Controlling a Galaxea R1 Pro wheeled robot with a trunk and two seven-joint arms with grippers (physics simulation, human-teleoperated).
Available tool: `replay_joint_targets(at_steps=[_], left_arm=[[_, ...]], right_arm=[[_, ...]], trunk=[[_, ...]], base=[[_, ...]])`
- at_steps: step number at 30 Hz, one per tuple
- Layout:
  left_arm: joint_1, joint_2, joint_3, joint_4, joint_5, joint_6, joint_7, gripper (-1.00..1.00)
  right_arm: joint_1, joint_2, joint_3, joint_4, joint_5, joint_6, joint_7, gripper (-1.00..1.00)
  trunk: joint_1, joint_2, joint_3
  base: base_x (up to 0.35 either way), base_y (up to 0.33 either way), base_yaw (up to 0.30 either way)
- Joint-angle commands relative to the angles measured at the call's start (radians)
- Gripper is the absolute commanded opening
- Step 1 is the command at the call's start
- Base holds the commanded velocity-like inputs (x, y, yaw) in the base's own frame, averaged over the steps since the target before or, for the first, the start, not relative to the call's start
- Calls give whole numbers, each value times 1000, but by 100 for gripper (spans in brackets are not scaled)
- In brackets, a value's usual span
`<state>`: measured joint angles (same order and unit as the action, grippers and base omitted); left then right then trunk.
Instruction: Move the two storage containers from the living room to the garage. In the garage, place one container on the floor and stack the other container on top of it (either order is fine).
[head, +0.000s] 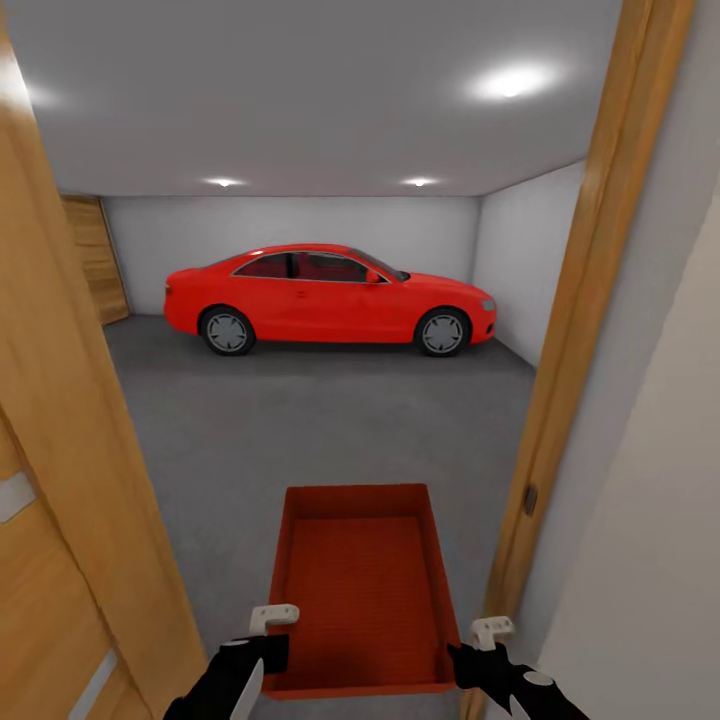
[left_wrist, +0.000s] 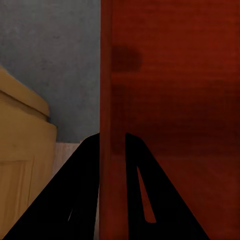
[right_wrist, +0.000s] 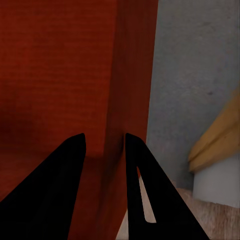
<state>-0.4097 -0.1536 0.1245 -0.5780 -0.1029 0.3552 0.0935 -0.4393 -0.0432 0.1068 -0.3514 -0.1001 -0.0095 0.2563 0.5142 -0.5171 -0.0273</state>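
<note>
Head view shows the container carried level through the doorway toward the garage floor; the left gripper and right gripper each clamp a side wall, keeping it balanced.

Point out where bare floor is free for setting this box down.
Open grey floor stretches between the held box and the red car. It is tight at the doorway, between the wooden door and the frame.

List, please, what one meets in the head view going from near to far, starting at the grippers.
Left gripper and right gripper → orange-red open rectangular storage container → dark grey concrete garage floor → red coupe car → pale grey back wall.
</note>
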Motion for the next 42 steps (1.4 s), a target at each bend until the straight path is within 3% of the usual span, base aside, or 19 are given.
replay_joint_targets(at_steps=[1,9,29,42], left_arm=[[-17,-2,40,-5,-32,8,3,-100],[-17,-2,40,-5,-32,8,3,-100],[-17,-3,40,-5,-32,8,3,-100],[-17,-1,40,-5,-32,8,3,-100]], right_arm=[[1,-1,54,-1,-21,-1,9,-100],[1,-1,54,-1,-21,-1,9,-100],[1,-1,54,-1,-21,-1,9,-100],[1,-1,54,-1,-21,-1,9,-100]], trunk=[[1,-2,-2],[1,-2,-2],[1,-2,-2],[1,-2,-2]], base=[[310,0,0],[281,0,0],[25,40,0],[165,0,0]])
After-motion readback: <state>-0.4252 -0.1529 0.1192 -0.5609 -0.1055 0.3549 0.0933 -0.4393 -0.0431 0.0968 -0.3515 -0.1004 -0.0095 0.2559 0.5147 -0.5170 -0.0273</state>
